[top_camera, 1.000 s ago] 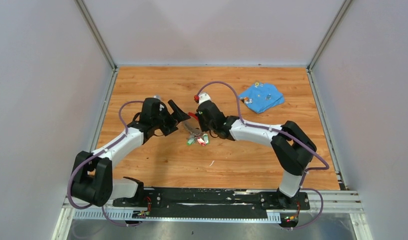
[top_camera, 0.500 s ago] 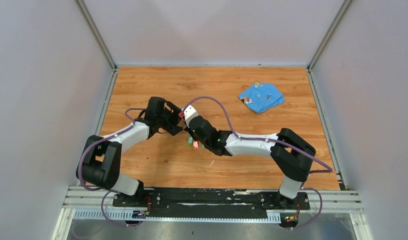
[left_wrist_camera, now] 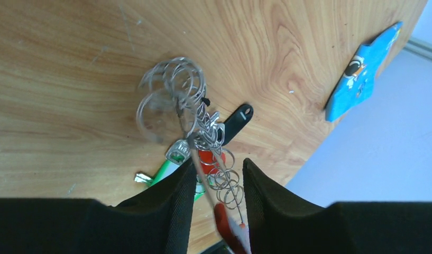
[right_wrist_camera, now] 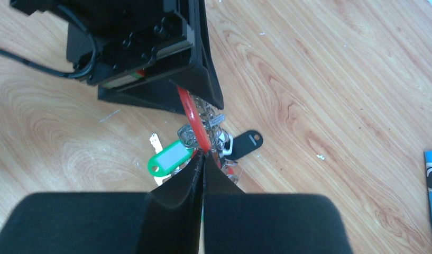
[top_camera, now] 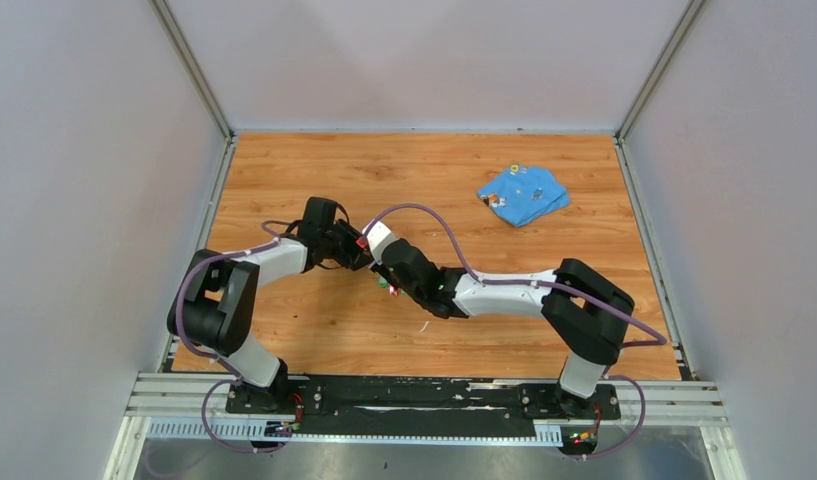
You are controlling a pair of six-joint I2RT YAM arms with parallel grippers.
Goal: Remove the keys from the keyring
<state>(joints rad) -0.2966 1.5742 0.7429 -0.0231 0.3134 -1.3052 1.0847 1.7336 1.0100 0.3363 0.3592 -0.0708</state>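
Note:
The keyring [right_wrist_camera: 190, 114] is a thin wire loop with a red sleeve, held just above the wooden table. My right gripper [right_wrist_camera: 203, 156] is shut on the sleeve's lower end. A bunch of silvery keys [right_wrist_camera: 216, 132] and small rings hangs from it, with a green tag [right_wrist_camera: 171, 156] and a black tag [right_wrist_camera: 248, 142]. In the left wrist view the keyring [left_wrist_camera: 226, 225] runs between the fingers of my left gripper [left_wrist_camera: 219, 164]. Those jaws stand apart and neither pad touches the wire. The keys [left_wrist_camera: 208, 129] lie beyond its tips. From above, both grippers [top_camera: 352, 250] [top_camera: 376, 262] meet left of centre.
A blue flat piece [top_camera: 524, 193] lies at the back right of the table and also shows in the left wrist view [left_wrist_camera: 361, 79]. A small white scrap [top_camera: 423, 326] lies near the front. Grey walls [top_camera: 104, 200] close in the table's sides.
My right gripper has carried the keyring leftward and nearer. My left arm has folded back, its jaws have narrowed from wide open, and they now straddle the ring.

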